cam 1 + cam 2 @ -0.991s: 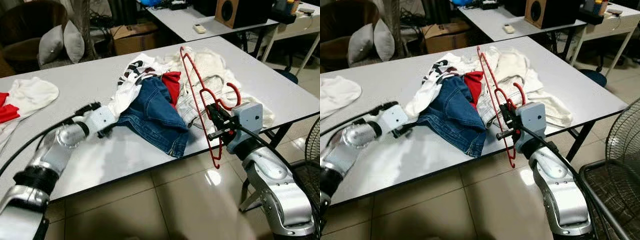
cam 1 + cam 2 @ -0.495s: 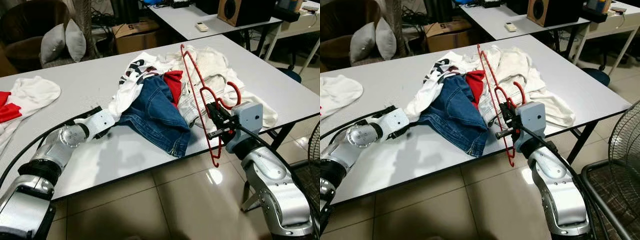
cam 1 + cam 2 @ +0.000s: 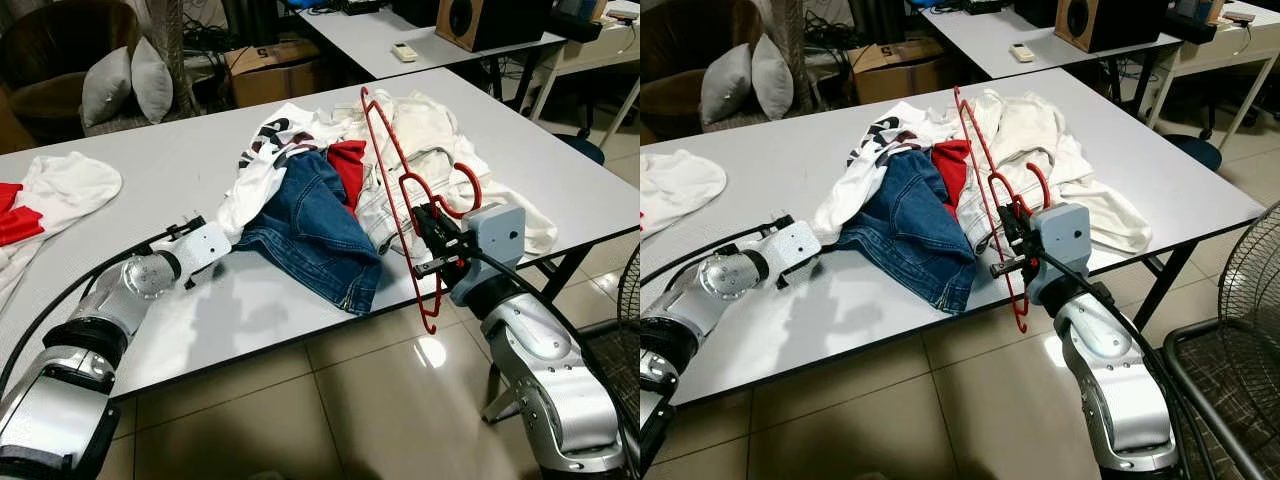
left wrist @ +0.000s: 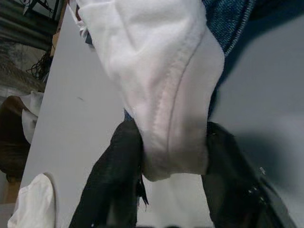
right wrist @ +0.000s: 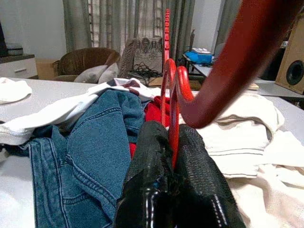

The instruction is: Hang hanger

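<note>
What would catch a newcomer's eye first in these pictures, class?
The thin red plastic hanger, held upright at the grey table's front edge by the right tool. Next, the heap of clothes mid-table, topped by blue denim jeans; the left tool stands open around a white garment's edge.

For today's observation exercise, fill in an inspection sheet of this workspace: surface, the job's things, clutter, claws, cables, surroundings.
Surface: grey table, bare at its front.
Job's things: red hanger held upright at the table's front edge.
Clutter: denim garment, white shirt, cream clothes, red cloth piled together; white garment apart.
Claws: right claw shut on hanger; left claw around the shirt's edge.
Cables: black cable along left arm.
Surroundings: fan, speaker, cushions.
</note>
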`<state>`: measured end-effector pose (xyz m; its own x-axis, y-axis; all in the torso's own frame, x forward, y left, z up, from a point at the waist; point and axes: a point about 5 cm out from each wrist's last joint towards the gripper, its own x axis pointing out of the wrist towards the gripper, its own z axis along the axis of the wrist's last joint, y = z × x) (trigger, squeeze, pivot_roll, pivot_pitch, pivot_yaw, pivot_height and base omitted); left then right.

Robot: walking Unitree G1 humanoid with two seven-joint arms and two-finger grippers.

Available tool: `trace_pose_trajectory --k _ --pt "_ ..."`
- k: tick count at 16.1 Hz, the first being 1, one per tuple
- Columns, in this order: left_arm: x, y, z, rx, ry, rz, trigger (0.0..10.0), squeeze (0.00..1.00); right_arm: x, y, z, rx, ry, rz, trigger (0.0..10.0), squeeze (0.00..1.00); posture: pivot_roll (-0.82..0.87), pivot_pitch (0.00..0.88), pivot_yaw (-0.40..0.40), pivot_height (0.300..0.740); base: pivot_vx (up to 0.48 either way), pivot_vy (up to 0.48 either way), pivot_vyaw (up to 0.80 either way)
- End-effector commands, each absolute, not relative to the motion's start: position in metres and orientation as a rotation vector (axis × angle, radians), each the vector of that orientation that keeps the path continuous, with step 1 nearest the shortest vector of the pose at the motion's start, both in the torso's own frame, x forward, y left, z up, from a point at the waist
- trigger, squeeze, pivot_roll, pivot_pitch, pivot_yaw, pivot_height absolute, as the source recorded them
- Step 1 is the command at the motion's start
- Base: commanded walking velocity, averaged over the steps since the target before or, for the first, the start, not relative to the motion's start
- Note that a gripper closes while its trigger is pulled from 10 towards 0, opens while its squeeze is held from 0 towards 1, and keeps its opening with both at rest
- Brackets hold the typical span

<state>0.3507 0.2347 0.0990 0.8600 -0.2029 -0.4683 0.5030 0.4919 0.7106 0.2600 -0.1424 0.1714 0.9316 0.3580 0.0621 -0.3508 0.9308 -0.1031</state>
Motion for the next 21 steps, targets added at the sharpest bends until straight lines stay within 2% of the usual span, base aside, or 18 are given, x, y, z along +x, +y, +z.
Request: trace_pose_trajectory --k 1,12,17,20,21 --pt "0.355 0.236 0.106 0.966 0.324 -0.423 0.0 0.00 0.262 -0.139 0.174 -0.096 -0.100 0.368 10.0 0.00 -0.11 0.000 0.114 0.740 0.000 0.000 0.00" --pt "0.351 0.244 0.113 0.930 0.296 -0.451 0.0 0.00 0.261 -0.139 0.173 -0.100 -0.096 0.369 10.0 0.00 -0.10 0.000 0.113 0.740 0.000 0.000 0.00" --pt "0.350 0.257 0.136 0.866 0.265 -0.481 0.0 0.00 0.261 -0.141 0.174 -0.112 -0.104 0.388 10.0 0.00 -0.09 0.000 0.111 0.740 0.000 0.000 0.00" --pt "0.362 0.254 0.183 0.558 0.108 -0.418 0.0 0.00 0.250 -0.138 0.180 -0.123 -0.126 0.552 10.0 0.00 -0.09 0.000 0.113 0.740 0.000 0.000 0.00" --pt "0.362 0.254 0.183 0.558 0.108 -0.418 0.0 0.00 0.250 -0.138 0.180 -0.123 -0.126 0.552 10.0 0.00 -0.09 0.000 0.113 0.740 0.000 0.000 0.00"
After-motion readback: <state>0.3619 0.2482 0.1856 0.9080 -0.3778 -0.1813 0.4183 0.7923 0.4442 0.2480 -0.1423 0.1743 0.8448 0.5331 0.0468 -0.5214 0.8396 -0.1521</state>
